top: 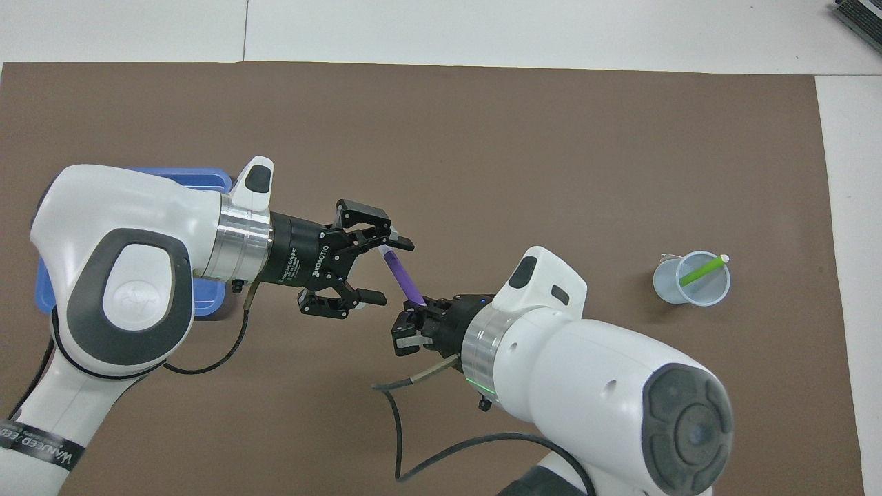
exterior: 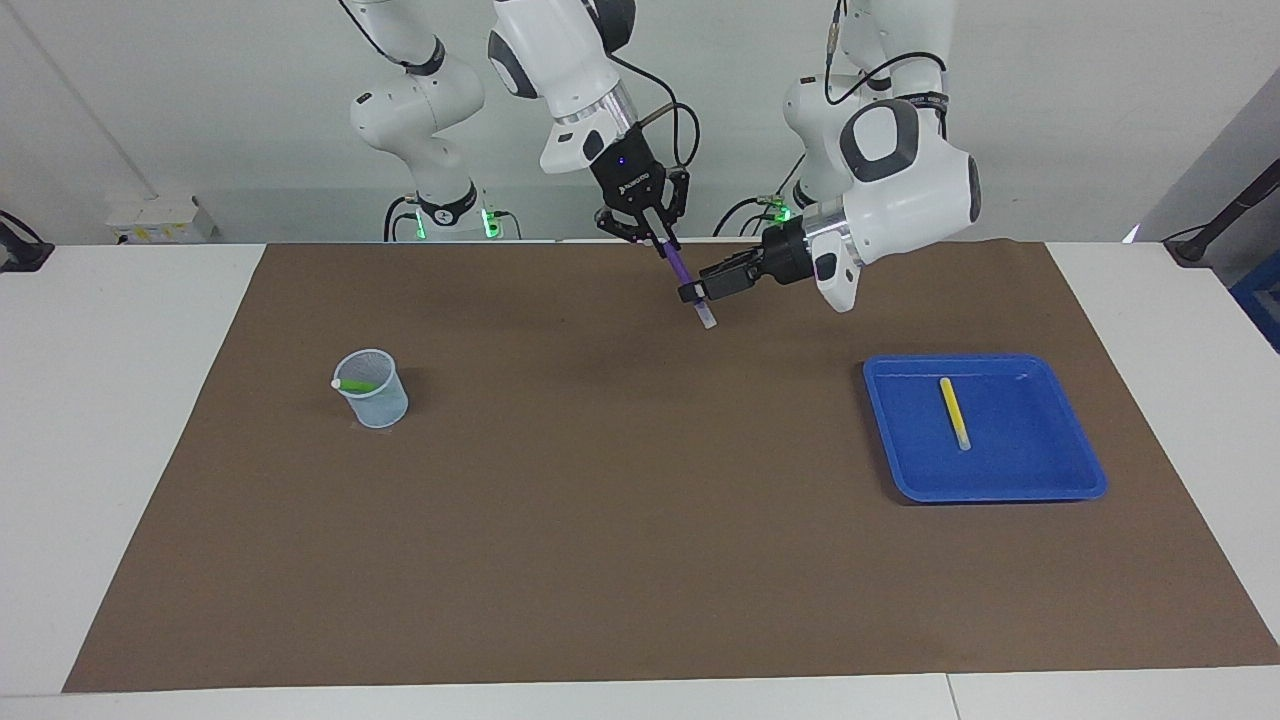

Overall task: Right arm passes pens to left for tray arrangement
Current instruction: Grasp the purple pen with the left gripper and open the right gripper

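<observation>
The purple pen (exterior: 682, 270) is clamped at its upper end between the closed fingers of the right gripper (exterior: 662, 245), held up in the air over the brown mat (exterior: 620, 520) and slanted with its pale end lowest. The left gripper (top: 380, 269) is brought in from the side around the pen's lower part, its fingers (top: 398, 241) standing apart on either side of the shaft; whether the shaft is touched cannot be told. The yellow pen (exterior: 954, 412) is seen lying flat in the blue tray (exterior: 1075, 470) toward the left arm's end of the table. The green pen (top: 701, 269) is seen leaning in the pale mesh cup (top: 679, 289) toward the right arm's end.
</observation>
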Motion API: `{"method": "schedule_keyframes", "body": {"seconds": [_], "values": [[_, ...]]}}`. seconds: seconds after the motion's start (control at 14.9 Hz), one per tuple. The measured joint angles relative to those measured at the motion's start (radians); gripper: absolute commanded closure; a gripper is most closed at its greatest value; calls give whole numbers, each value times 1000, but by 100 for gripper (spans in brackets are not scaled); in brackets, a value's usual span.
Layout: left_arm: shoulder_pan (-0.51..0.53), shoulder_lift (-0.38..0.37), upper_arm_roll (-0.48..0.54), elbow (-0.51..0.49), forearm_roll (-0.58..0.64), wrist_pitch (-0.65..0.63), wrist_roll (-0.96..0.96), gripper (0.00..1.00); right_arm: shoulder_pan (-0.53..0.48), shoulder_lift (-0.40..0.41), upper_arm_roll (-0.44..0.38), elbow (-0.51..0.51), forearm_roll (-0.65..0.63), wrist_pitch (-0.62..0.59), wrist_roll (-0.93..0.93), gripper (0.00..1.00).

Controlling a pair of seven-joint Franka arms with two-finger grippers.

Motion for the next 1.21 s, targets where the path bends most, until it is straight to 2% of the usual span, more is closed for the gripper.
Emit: {"method": "schedule_keyframes", "body": {"seconds": [0.07,0.34,0.74,1.21], "values": [[-1,0,0,0,0,2,-3,54,0,0,0,0,0,0,-12,100],[-2,0,2,-1,0,2,-7,54,-1,0,-2,0,0,0,-29,100],[-2,-1,5,-1,0,2,-25,62,-1,0,-3,0,0,0,-64,100],[-2,-9,6,0,-7,11,-37,92,-5,0,-3,-1,0,0,-80,100]]}}
